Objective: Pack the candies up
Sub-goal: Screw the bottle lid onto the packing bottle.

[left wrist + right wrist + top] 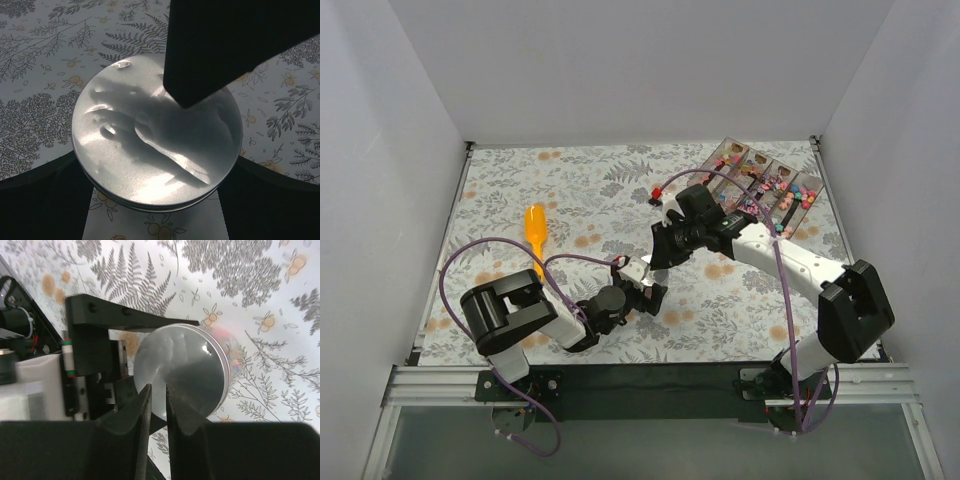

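Multicoloured candies (234,351), blurred, inside metal-lidded jar (180,370)

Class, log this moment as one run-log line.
left gripper: holds tin; right gripper: nearly shut, over tin; scoop: on table; candies: in tray

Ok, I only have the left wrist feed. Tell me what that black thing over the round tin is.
Observer: That is the right gripper, its jaws nearly together, with the tips over the round tin near its middle.
Operator: Check whether it's filled.
Observer: The right wrist view shows blurred coloured candies through its side.
Operator: Find me the scoop.
Observer: The orange scoop lies on the flowered tablecloth, left of the tin.
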`<state>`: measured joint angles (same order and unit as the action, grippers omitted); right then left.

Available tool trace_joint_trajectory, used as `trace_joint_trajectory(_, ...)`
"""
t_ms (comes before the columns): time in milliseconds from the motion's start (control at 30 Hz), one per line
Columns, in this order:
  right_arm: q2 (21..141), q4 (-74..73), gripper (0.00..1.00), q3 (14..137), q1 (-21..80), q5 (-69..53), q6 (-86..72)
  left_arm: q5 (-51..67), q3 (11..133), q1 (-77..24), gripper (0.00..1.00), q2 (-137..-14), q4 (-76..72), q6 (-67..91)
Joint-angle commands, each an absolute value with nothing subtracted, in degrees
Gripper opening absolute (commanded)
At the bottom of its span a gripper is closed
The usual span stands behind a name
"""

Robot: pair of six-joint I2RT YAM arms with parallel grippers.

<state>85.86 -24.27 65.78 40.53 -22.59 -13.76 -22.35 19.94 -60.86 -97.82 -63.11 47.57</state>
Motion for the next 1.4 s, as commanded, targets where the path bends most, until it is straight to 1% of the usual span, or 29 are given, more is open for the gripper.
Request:
trace_joint_trajectory(0, 88.15, -19.08, 0.24, 61.80, 40.43, -27.07, -14.93, -21.18, 18.99, -60.47, 0.67, -97.48, -55.37, 48.16)
trace_joint_trajectory(67, 88.68, -16.97, 0.24, 57.76, 40.08, -26.55, -15.64, -21.09, 18.55, -60.47, 0.68, -96.07, -54.58, 48.25)
trace_joint_trajectory(133, 89.03, -16.00, 0.24, 54.51, 39.90, -25.84, -16.17, -20.74, 17.67, -60.47, 0.73, -93.44, -53.71, 48.52)
trace_joint_trajectory(167, 89.21, -15.74, 0.24, 53.71, 39.82, -25.49, -16.26, -20.31, 17.58, -60.47, 0.76, -92.38, -53.01, 48.60)
trace_joint_trajectory(200, 89.30, -15.65, 0.23, 53.01, 39.73, -24.97, -16.26, -19.35, 17.32, -60.47, 0.82, -90.98, -52.13, 48.69)
trace_joint_trajectory(300, 89.39, -15.12, 0.23, 51.24, 39.64, -23.82, -16.35, -18.46, 16.35, -60.47, 0.90, -85.01, -48.00, 49.39)
trace_joint_trajectory(333, 89.47, -15.03, 0.23, 51.07, 39.64, -23.47, -16.26, -18.02, 16.17, -60.47, 0.93, -81.07, -44.94, 50.26)
trace_joint_trajectory(467, 89.56, -15.03, 0.24, 51.24, 39.64, -22.24, -16.26, -17.58, 14.51, -60.47, 0.95, -71.84, -37.19, 54.21)
trace_joint_trajectory(533, 89.65, -14.51, 0.24, 51.24, 39.64, -22.85, -16.17, -19.15, 13.80, -60.47, 0.96, -69.79, -34.47, 55.63)
trace_joint_trajectory(633, 89.82, -14.06, 0.24, 51.68, 39.64, -23.29, -16.08, -21.18, 13.62, -60.47, 0.95, -69.00, -31.05, 57.30)
trace_joint_trajectory(800, 90.09, -14.15, 0.24, 53.35, 39.73, -23.90, -15.56, -18.37, 13.28, -60.47, 0.97, -65.57, -28.74, 59.41)
trace_joint_trajectory(867, 89.56, -14.15, 0.24, 53.88, 40.08, -24.69, -15.56, -19.42, 13.27, -60.47, 0.97, -67.14, -29.88, 58.80)
trace_joint_trajectory(900, 89.04, -14.15, 0.24, 54.14, 40.34, -25.22, -15.30, -20.12, 13.71, -60.47, 0.97, -70.02, -31.01, 58.19)
trace_joint_trajectory(967, 87.46, -14.15, 0.24, 55.28, 41.31, -25.31, -15.29, -19.95, 14.23, -60.47, 0.96, -73.72, -32.95, 57.83)
trace_joint_trajectory(1067, 85.26, -14.24, 0.24, 57.04, 42.53, -24.70, -15.29, -19.51, 15.12, -60.47, 0.90, -80.76, -38.04, 57.66)
trace_joint_trajectory(1100, 84.38, -14.24, 0.24, 57.48, 43.06, -24.70, -15.38, -19.51, 15.12, -60.47, 0.82, -81.82, -40.23, 57.83)
trace_joint_trajectory(1133, 84.03, -14.24, 0.24, 58.18, 43.24, -24.87, -15.29, -19.77, 14.86, -60.47, 0.78, -83.22, -41.12, 57.92)
trace_joint_trajectory(1200, 83.67, -14.67, 0.25, 58.62, 43.42, -25.58, -15.29, -19.51, 14.15, -60.47, 0.65, -83.50, -43.93, 58.10)
trace_joint_trajectory(1233, 83.06, -14.85, 0.25, 58.62, 43.42, -25.23, -15.38, -19.60, 13.98, -60.47, 0.62, -83.41, -44.29, 57.75)
trace_joint_trajectory(1300, 82.36, -15.12, 0.27, 57.40, 43.42, -21.39, -15.64, -19.86, 13.71, -60.47, 0.62, -82.80, -44.21, 57.74)
trace_joint_trajectory(1367, 81.83, -15.03, 0.32, 56.17, 42.46, -20.22, -16.26, -19.78, 12.93, -60.47, 0.62, -82.18, -44.38, 57.83)
